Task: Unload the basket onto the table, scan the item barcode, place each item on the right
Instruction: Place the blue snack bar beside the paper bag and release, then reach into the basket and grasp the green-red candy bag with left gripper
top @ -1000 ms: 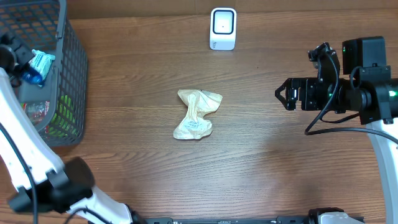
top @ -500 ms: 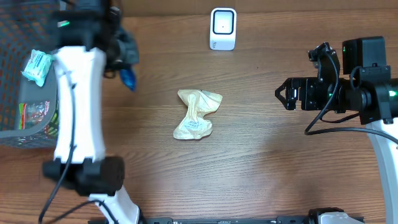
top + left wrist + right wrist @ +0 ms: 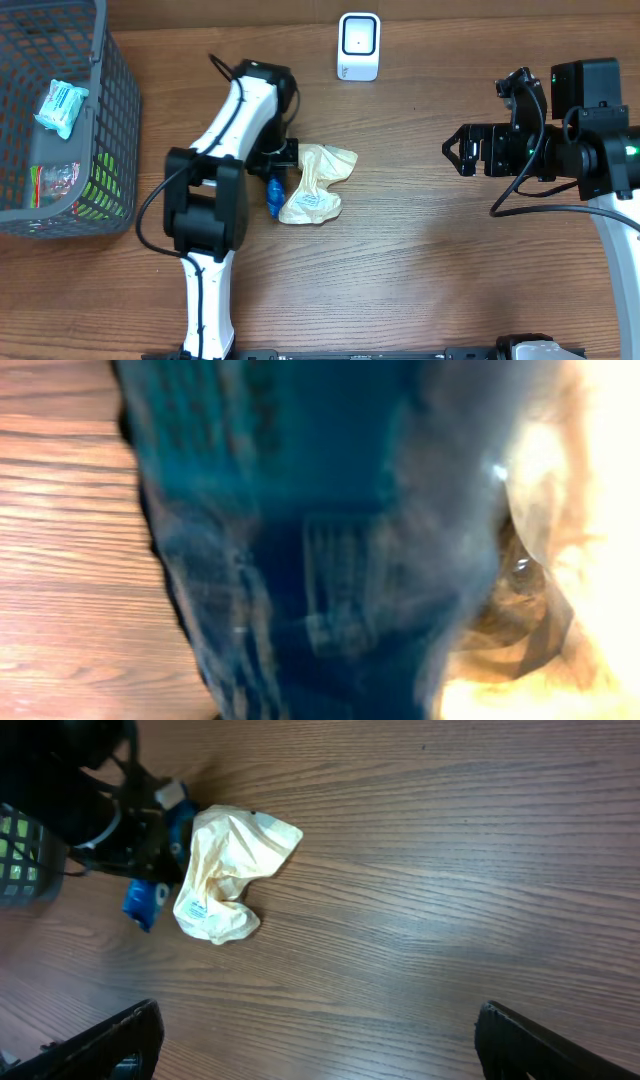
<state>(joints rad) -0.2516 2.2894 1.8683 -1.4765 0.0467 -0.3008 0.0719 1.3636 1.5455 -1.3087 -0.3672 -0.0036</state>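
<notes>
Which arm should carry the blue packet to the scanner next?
Left. The left gripper is right at the blue packet, beside the cream bag, with the scanner nearby; the right gripper sits open, far off to the side.

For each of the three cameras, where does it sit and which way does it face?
Overhead: above the table, looking straight down; left gripper and right gripper show.
Left wrist: close over the blue packet, blurred; no fingers discernible.
Right wrist: facing across the table toward the cream bag; own fingertips at bottom corners.
Shared: all three see packet and bag.
</notes>
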